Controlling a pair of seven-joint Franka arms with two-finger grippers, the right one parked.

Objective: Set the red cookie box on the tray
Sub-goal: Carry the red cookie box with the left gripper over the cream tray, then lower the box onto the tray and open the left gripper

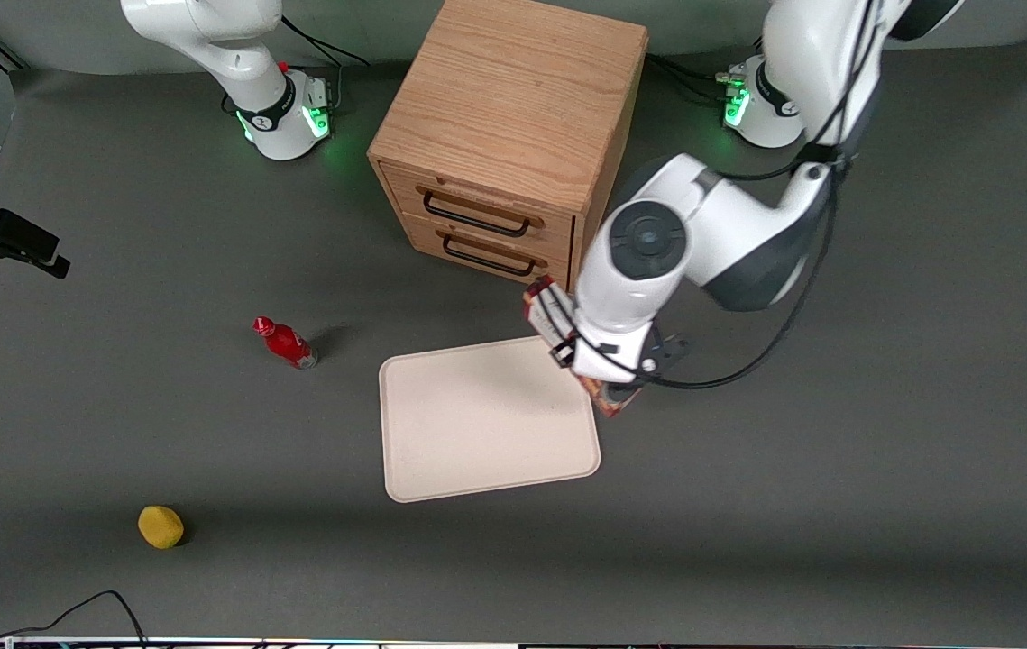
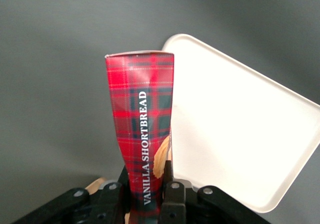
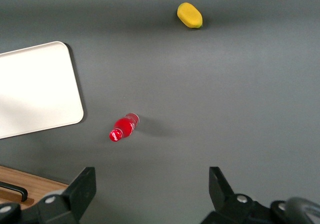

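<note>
The red cookie box (image 2: 144, 119), dark-red plaid with a tan cookie picture, is clamped between my left gripper's (image 2: 146, 173) fingers. In the front view the gripper (image 1: 608, 374) is under the wrist, and only the box's ends (image 1: 538, 306) show past it. The box hangs beside the edge of the cream-beige tray (image 1: 486, 419) toward the working arm's end, in front of the drawers. The tray lies flat with nothing on it; it also shows in the left wrist view (image 2: 240, 134) and the right wrist view (image 3: 35, 88).
A wooden two-drawer cabinet (image 1: 504, 135) stands farther from the front camera than the tray. A small red bottle (image 1: 286, 342) lies toward the parked arm's end. A yellow lemon-like object (image 1: 160, 526) lies nearer the front camera.
</note>
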